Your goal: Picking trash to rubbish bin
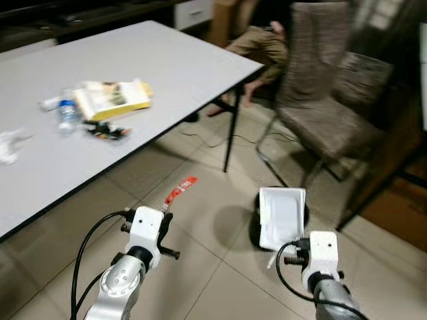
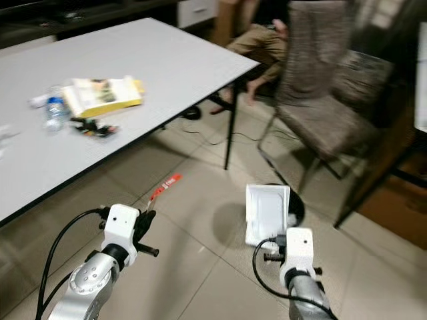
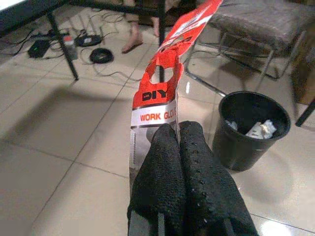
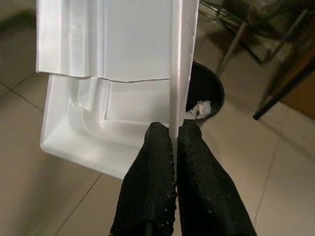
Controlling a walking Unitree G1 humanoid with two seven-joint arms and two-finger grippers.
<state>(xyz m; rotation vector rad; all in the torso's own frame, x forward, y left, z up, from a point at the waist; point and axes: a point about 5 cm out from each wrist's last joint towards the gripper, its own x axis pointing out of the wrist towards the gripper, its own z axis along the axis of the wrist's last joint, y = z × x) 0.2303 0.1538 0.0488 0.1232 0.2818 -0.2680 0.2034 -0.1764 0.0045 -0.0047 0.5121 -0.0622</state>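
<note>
My left gripper (image 3: 178,133) is shut on a red and white packaging card (image 3: 165,83) printed "DIY WORK GLO", held out above the tiled floor. That card (image 1: 181,191) shows just past the left wrist. My right gripper (image 4: 173,132) is shut on the edge of a white plastic tray (image 4: 106,78), which hangs short of a black rubbish bin (image 3: 251,129). The bin (image 1: 255,230) holds some crumpled paper and is partly hidden by the tray (image 1: 281,215). More trash lies on the white table (image 1: 187,67): a yellow and white packet (image 1: 112,99), a small bottle (image 1: 67,113), a dark wrapper (image 1: 105,130).
A crumpled tissue (image 1: 10,145) lies at the table's left. A table leg (image 1: 231,137) stands ahead on the floor. A padded chair (image 1: 327,100) stands at the right. A seated person's legs (image 1: 260,47) are behind the table corner. Cables (image 3: 93,42) lie under the table.
</note>
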